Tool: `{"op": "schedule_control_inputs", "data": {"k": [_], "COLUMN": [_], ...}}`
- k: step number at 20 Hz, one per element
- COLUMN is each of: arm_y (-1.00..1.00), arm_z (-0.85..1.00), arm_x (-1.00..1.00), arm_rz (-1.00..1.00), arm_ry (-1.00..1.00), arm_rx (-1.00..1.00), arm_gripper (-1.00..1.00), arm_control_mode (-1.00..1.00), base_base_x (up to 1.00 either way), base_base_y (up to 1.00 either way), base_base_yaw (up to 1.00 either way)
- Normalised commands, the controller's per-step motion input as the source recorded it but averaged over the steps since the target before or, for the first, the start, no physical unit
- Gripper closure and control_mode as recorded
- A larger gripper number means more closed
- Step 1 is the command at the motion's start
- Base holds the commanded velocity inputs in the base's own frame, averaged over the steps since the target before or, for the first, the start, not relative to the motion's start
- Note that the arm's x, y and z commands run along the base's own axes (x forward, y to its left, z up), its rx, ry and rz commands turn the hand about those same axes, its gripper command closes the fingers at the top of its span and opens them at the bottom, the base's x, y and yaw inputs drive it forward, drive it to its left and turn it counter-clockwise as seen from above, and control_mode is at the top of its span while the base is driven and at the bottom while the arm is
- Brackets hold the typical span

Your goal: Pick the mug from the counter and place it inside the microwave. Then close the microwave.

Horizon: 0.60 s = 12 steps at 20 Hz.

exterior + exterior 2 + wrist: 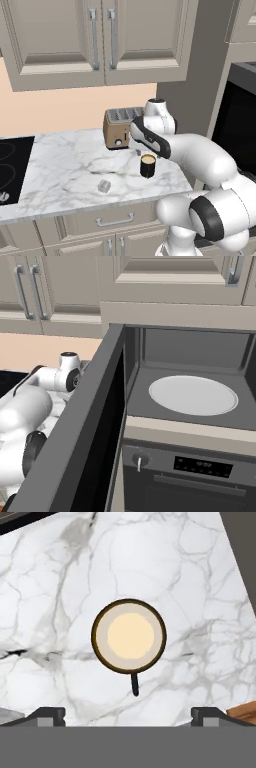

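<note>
Stage: pre-grasp, nothing done yet | mug (pixel 129 636) upright on counter (pixel 70 165), near toaster (pixel 120 127) | gripper (pixel 128 714) above it, fingers spread wide, holding nothing | microwave (pixel 192 393) door open, turntable (pixel 193 395) bare | left: grasp, place, close.

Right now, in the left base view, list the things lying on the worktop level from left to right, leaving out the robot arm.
Black cooktop → small grey cube → toaster → mug, all along the marble counter.
</note>
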Motion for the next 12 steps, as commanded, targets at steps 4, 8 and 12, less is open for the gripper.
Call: {"op": "schedule_control_inputs", "data": {"k": [4,8,12], "arm_y": [0.06,0.0,-0.01], "arm_z": [-0.16,-0.3,-0.13], "arm_x": [-0.06,0.0,-0.06], "arm_rz": [-0.09,-0.04,-0.01], "arm_ry": [0.0,0.0,0.0], "arm_rx": [0.0,-0.01,0.0], "arm_gripper": [-1.0,-1.0,-1.0], "arm_control_mode": [-1.0,-1.0,-1.0], "base_base_x": [0.0,0.0,0.0], "base_base_y": [0.0,0.0,0.0], "base_base_yaw": [0.0,0.0,0.0]}}
